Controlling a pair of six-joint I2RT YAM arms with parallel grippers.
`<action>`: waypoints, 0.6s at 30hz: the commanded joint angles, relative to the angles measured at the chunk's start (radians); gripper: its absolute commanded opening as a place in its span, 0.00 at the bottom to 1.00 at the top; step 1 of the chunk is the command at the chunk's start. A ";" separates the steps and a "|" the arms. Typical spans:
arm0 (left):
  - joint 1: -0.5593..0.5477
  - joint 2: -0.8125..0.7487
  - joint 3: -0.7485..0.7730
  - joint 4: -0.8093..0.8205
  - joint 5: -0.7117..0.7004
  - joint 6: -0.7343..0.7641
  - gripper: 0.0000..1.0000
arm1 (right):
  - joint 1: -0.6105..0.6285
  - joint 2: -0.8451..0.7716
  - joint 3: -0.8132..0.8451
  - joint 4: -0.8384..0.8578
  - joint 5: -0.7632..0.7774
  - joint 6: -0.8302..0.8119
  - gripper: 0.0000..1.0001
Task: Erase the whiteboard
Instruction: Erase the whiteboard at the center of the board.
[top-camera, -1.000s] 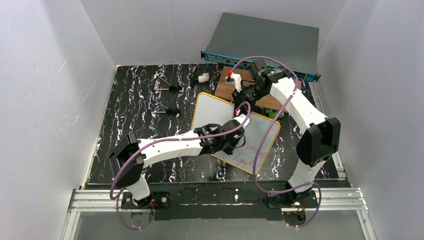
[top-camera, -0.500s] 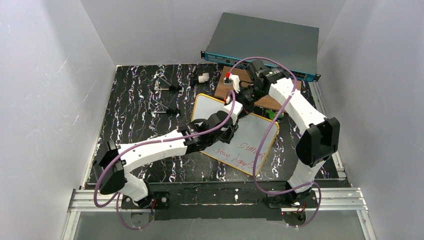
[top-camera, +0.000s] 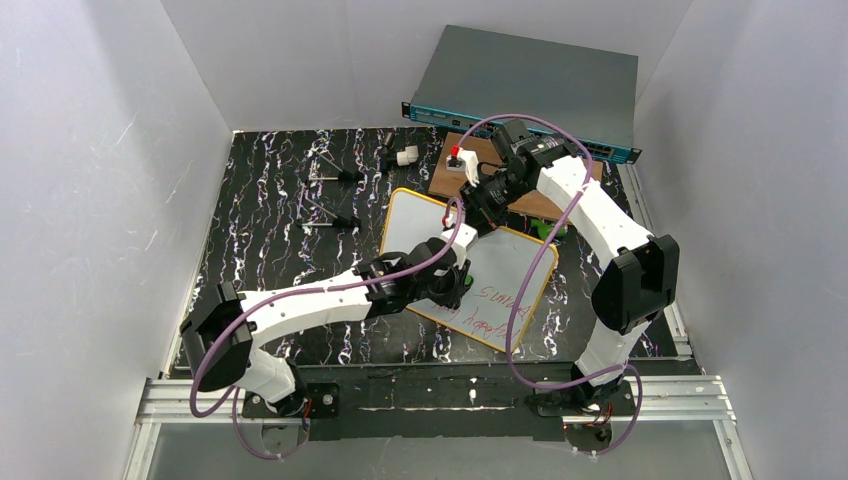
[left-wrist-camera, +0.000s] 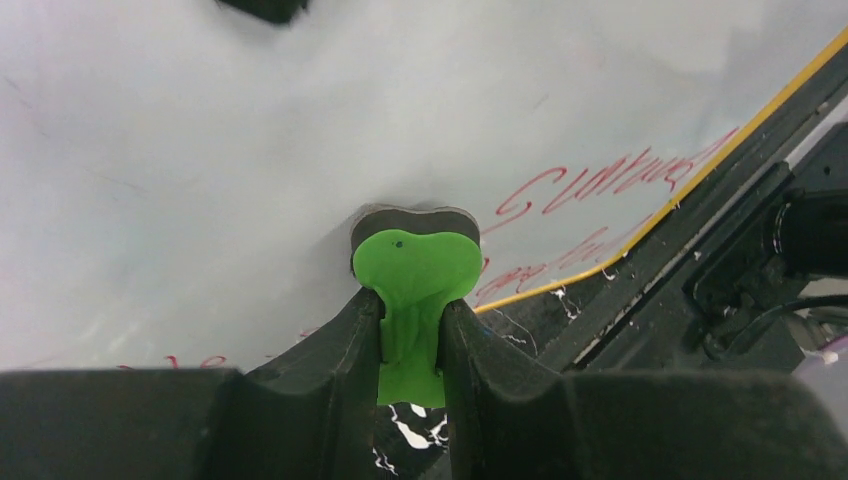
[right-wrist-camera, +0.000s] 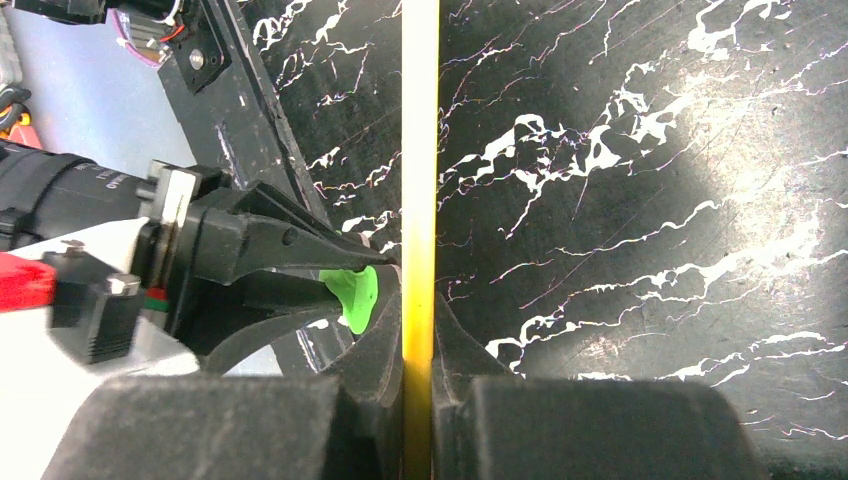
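Evidently midway, the left pincer (left-wrist-camera: 412, 300) is grasping a green eraser (left-wrist-camera: 415, 262) against the whiteboard (top-camera: 420, 215) tilted up mid-frame above the bench (top-camera: 260, 200), the right pincer (right-wrist-camera: 418, 310) is clenching its yellow frame (right-wrist-camera: 420, 120), and red writing (top-camera: 490, 305) is awaiting wiping lower right.

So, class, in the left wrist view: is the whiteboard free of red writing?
No, red handwriting shows on the whiteboard, right of the green eraser in the left gripper.

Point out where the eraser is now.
Left wrist view, centre: the green eraser is pinched in the left claw, its pad against the whiteboard, beside the red writing.
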 joint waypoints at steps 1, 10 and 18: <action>-0.025 -0.006 -0.029 0.006 0.062 -0.051 0.00 | 0.008 0.003 -0.007 -0.009 0.013 -0.047 0.01; -0.084 0.114 -0.021 -0.046 0.034 -0.118 0.00 | 0.009 0.006 -0.005 -0.011 0.011 -0.047 0.01; -0.088 0.187 0.071 -0.103 -0.092 -0.120 0.00 | 0.008 0.001 -0.006 -0.012 0.011 -0.047 0.01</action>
